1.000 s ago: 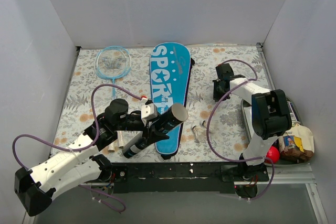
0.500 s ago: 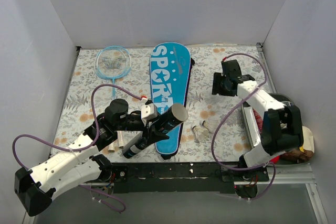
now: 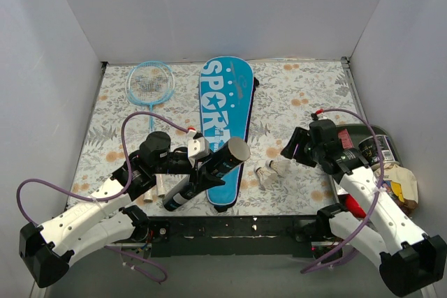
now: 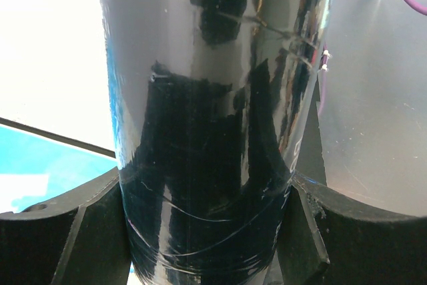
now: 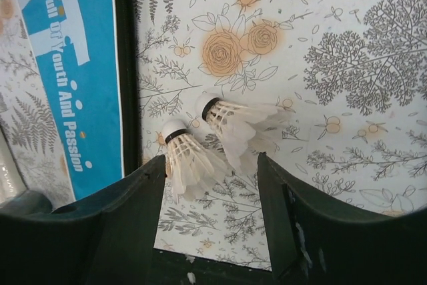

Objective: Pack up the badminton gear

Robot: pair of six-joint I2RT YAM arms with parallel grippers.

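My right gripper (image 5: 210, 168) stood with fingers spread; two shuttlecocks (image 5: 240, 128) lay in the gap just ahead. The cover (image 5: 73, 65) closed off that gap's left side. The counter (image 3: 307, 88) lay bare toward the far right corner. The tube (image 3: 209, 170), clamped in my left gripper (image 4: 190, 231), barred the near edge's middle.

On my left wrist feed the black tube (image 4: 200, 131) runs off top and bottom, and overhead it hides the blue cover (image 3: 225, 102) near its lower end.
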